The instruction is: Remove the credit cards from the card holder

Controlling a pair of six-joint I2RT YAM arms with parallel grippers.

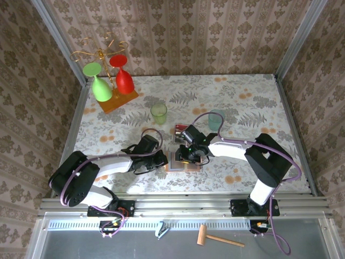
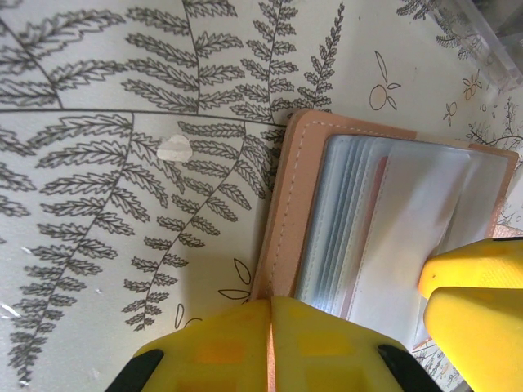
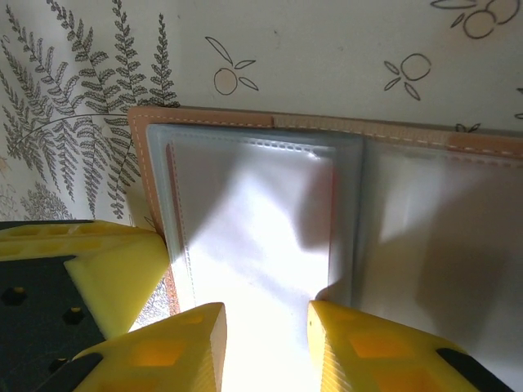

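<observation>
- Left gripper (image 2: pixel 270 331) closed, at the pink edge of the open holder (image 2: pixel 288 212), table centre; pinch unclear.
- Right gripper (image 3: pixel 263 347) narrowly parted over clear sleeve (image 3: pixel 245 212).
- Judgement: cards thin, stiff, slick; holder light, floppy. Pin it, pinch an exposed card edge.

One card holder (image 3: pixel 351 204). One small stack of cards (image 1: pixel 182 130), too small to count. Two tumblers: green tumbler (image 1: pixel 158 113), teal tumbler (image 1: pixel 216 120). Two wine glasses: green wine glass (image 1: pixel 100 87), red wine glass (image 1: pixel 124 81). One rack (image 1: pixel 117 101). One mallet (image 1: pixel 218 238). One other tool (image 1: pixel 187 155).
</observation>
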